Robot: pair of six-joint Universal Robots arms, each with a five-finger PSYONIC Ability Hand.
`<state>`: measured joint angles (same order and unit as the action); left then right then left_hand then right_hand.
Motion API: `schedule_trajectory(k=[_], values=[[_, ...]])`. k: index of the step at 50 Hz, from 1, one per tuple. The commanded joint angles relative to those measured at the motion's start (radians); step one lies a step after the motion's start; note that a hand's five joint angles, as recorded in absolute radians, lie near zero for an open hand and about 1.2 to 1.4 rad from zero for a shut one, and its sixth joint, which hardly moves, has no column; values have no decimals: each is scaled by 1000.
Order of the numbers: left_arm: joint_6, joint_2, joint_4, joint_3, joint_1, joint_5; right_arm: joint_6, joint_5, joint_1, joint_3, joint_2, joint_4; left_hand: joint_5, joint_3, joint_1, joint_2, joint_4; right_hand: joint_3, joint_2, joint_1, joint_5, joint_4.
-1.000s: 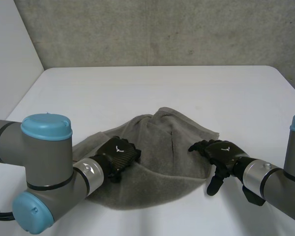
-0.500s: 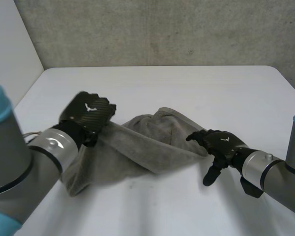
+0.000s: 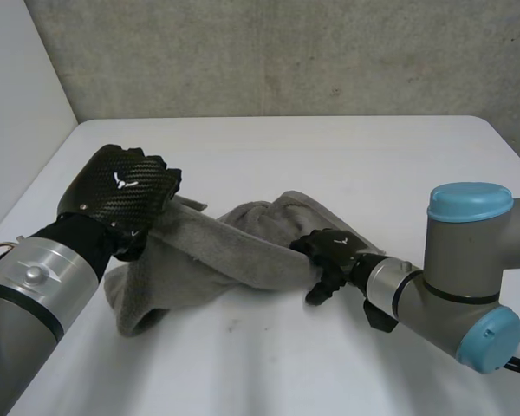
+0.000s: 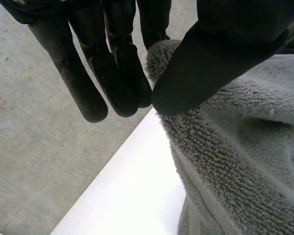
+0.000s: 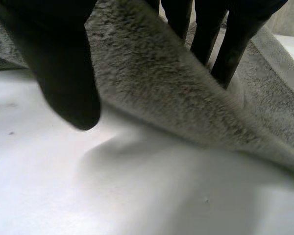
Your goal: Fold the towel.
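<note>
Item under inspection: one grey towel [image 3: 230,251] on a white desk [image 3: 355,156], with a bare concrete wall [image 3: 286,52] behind the desk.

Towel: it is bunched, not flat. It runs as a rumpled band between the two hands. One end is lifted at the left side of the desk. A loose fold sags below that end to the desk surface. The far portion lies heaped near the middle of the desk.

Left hand [image 3: 123,192]: it is at the towel's left end. In the left wrist view, the thumb [image 4: 220,54] presses the thick pile of the towel's edge against the fingers [image 4: 112,73]. The hand is grasping the towel by a pinch at that edge.

Right hand [image 3: 328,251]: it is low, at the towel's near right edge, close to the desk surface. In the right wrist view, the thumb [image 5: 63,73] lies on one face of the cloth and the fingers [image 5: 225,44] on the other. A raised flap passes between them, clear of the desk. The hand is closing on the towel.

Both arms reach in from the near side.
</note>
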<state>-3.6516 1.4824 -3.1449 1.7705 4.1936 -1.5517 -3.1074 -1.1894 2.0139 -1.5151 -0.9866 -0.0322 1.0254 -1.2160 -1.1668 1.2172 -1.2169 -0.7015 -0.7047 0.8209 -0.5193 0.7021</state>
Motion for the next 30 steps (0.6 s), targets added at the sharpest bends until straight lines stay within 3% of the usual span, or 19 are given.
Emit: schedule_trajectory(k=[1,6,10,14,17,20,22,23,24,25,27,28,30], values=[[1,35,-29,-51,65,7,16,-114,-9,46,-47,-117,196,-180,-229,179,-179,-695,-692,575,-702,694],[5,151,-121,-213,85,2,79,-164,-12,125,-136,-248,196,-180,-229,179,-179,-695,-692,575,-702,694],[22,222,-199,-384,83,-7,183,-168,-11,180,-200,-504,196,-180,-229,179,-179,-695,-692,575,-702,694],[118,282,-392,-597,86,-28,263,-170,0,181,-254,-803,196,-180,-229,179,-179,-695,-692,575,-702,694],[195,286,-489,-628,91,-56,273,-170,0,174,-259,-847,196,-180,-229,179,-179,-695,-692,575,-702,694],[237,282,-480,-574,88,-79,277,-170,0,173,-264,-765,196,-180,-229,179,-179,-695,-692,575,-702,694],[240,276,-453,-507,86,-82,279,-162,-10,174,-264,-563,196,-180,-229,179,-179,-695,-692,575,-702,694],[240,275,-452,-507,86,-82,279,-162,-11,174,-264,-561,196,-180,-229,179,-179,-695,-692,575,-702,694],[238,263,-420,-429,86,-82,283,-156,-14,176,-264,-441,196,-180,-229,179,-179,-695,-692,575,-702,694],[238,243,-388,-342,86,-82,283,-156,-14,176,-264,-440,196,-180,-229,179,-179,-695,-692,575,-702,694],[237,228,-354,-251,88,-82,300,-144,-14,164,-256,-187,196,-180,-229,179,-179,-695,-692,575,-702,694],[237,219,-328,-158,88,-80,300,-144,-14,164,-256,-186,196,-180,-229,179,-179,-695,-692,575,-702,694],[235,216,-305,-70,88,-80,338,-141,-15,124,-248,20,196,-180,-229,179,-179,-695,-692,575,-702,694]])
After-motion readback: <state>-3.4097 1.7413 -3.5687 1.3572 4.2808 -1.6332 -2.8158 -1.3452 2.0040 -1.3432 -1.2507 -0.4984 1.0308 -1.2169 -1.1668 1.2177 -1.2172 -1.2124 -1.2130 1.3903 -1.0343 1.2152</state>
